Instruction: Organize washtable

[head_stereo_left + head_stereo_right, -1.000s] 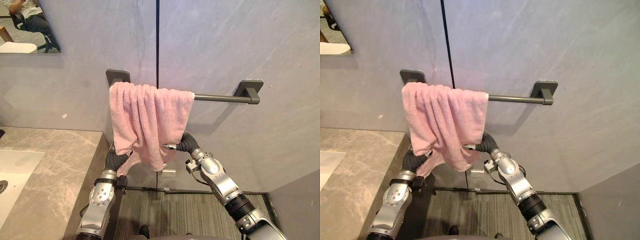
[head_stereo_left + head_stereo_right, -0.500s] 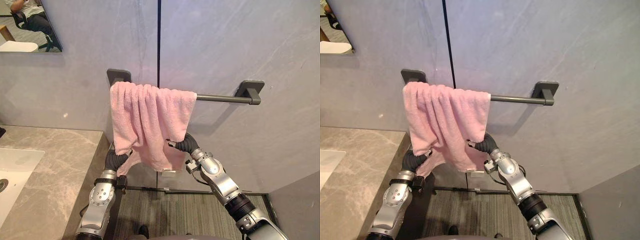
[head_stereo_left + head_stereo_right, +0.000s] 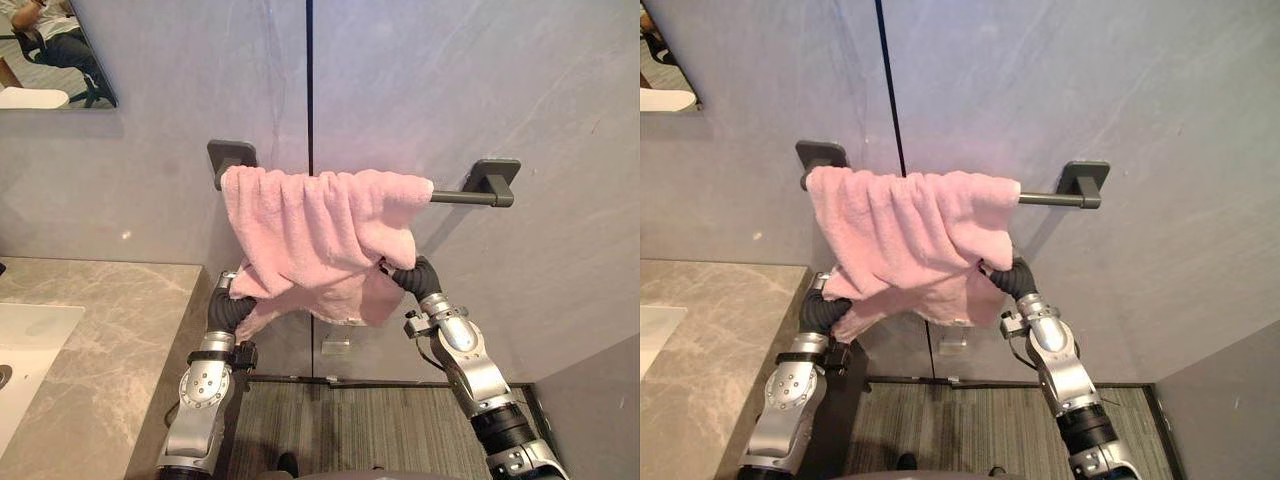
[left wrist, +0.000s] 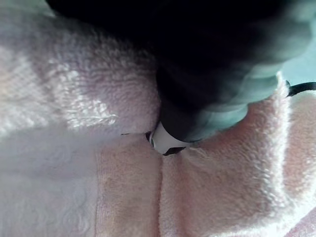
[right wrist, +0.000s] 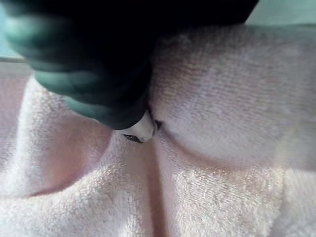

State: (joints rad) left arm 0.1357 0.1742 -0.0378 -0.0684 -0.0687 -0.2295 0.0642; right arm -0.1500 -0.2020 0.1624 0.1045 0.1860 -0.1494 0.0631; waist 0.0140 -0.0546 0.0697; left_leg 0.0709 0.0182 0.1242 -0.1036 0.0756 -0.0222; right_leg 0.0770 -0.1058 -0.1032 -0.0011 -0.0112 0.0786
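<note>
Left eye view: towel (image 3: 320,235) spans rail (image 3: 462,198) horizontally; left hand (image 4: 202,98), right hand (image 5: 98,84) grip unclear.

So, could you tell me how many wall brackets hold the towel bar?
2: one dark bracket at the towel bar's left end, partly behind the pink towel, and one at its right end, clear of the towel.

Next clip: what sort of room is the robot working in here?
Most likely a bathroom or washroom: a pink towel hangs over a dark wall-mounted rail, a marbled stone counter with a white basin sits to the left, and a mirror corner shows above it.
</note>
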